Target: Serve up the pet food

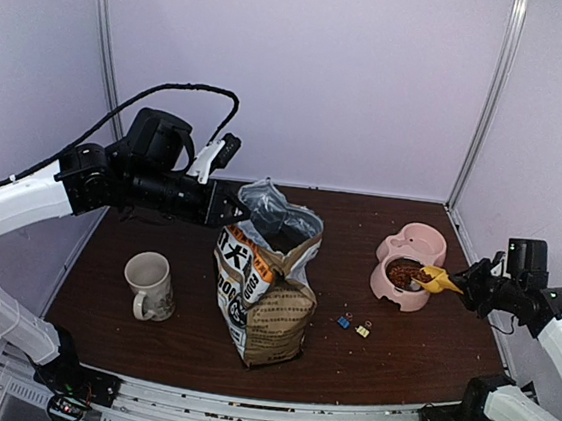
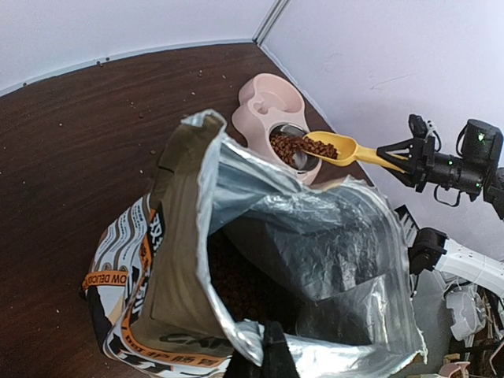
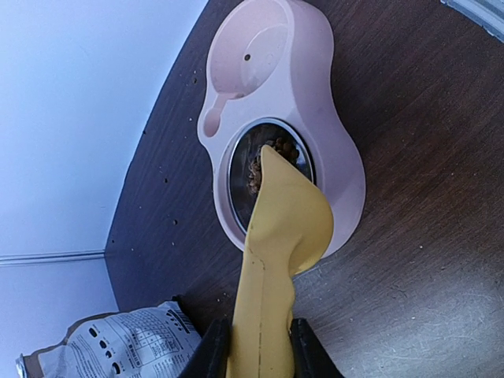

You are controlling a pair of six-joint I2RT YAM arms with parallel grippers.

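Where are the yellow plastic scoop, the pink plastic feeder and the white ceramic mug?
Yellow plastic scoop (image 2: 346, 148): left wrist view, bowl-handle junction.
Pink plastic feeder (image 3: 323, 87): right wrist view, bare rim.
White ceramic mug (image 1: 151, 295): top external view, side wall.

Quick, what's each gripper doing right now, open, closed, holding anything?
Left gripper: shut on the rim of the dog food bag.
Right gripper: shut on the handle of the yellow scoop, which carries kibble over the pink feeder.

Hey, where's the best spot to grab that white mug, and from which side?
The mug stands upright, mouth open, so probably pinch its rim from straight above. Its handle faces the near edge, so take the far side.
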